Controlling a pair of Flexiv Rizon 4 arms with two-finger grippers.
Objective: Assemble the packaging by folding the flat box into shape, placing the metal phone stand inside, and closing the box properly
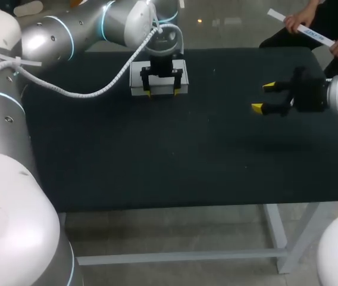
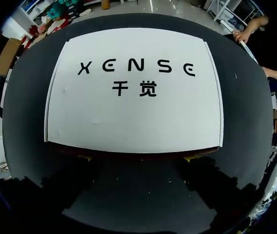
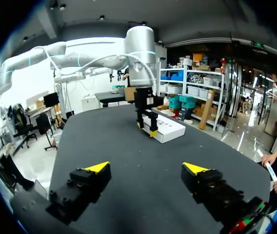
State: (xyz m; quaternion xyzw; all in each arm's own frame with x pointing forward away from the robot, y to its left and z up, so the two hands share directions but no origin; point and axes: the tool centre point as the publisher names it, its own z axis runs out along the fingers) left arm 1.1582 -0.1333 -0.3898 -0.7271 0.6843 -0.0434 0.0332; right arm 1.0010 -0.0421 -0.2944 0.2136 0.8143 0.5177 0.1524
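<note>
White box (image 1: 137, 77) just ahead of left claw (image 1: 162, 92), its fingers spread open, right claw (image 1: 263, 97) open and empty, well apart

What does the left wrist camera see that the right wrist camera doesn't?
Only the left wrist view shows the white box from right above, its lid filling the view, with black print across it. Only the right wrist view shows my left arm standing over the box, and the right gripper with open fingers, holding nothing. Both show the box lying on the black table.
</note>
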